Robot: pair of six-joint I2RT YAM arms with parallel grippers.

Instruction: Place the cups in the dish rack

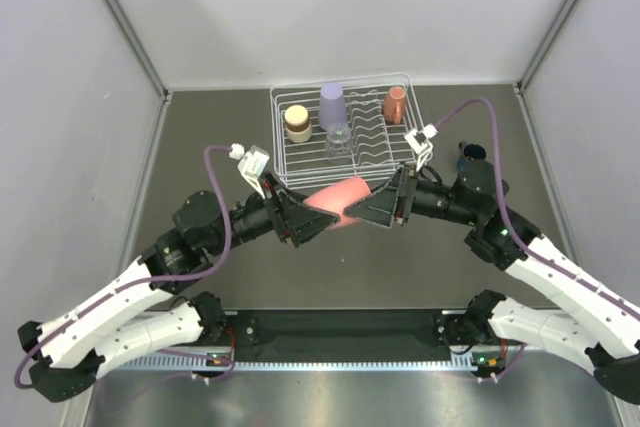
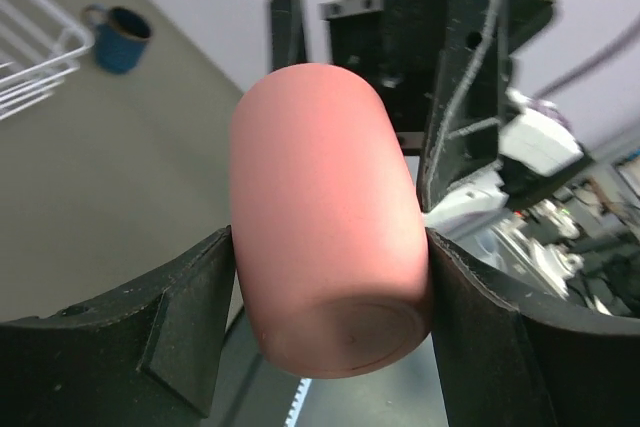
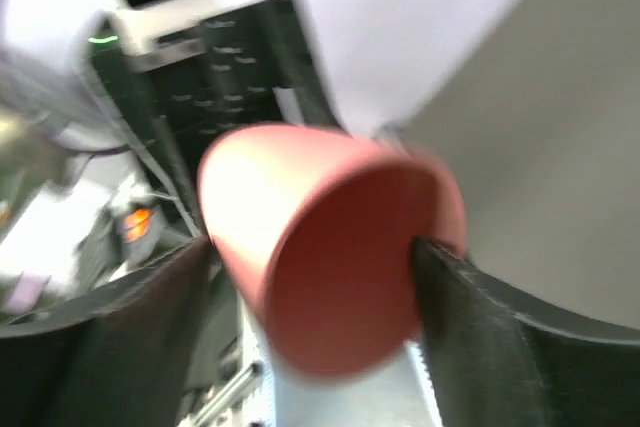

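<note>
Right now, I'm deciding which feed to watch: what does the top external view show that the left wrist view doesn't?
Only top external: the whole dish rack, holding the lavender tumbler and salmon-pink mug. Only left wrist: the left end effector's fingers touching both sides of the pink tumbler, its base facing the camera. Both: that tumbler, the right end effector opposite, and the dark blue mug outside the rack.
</note>
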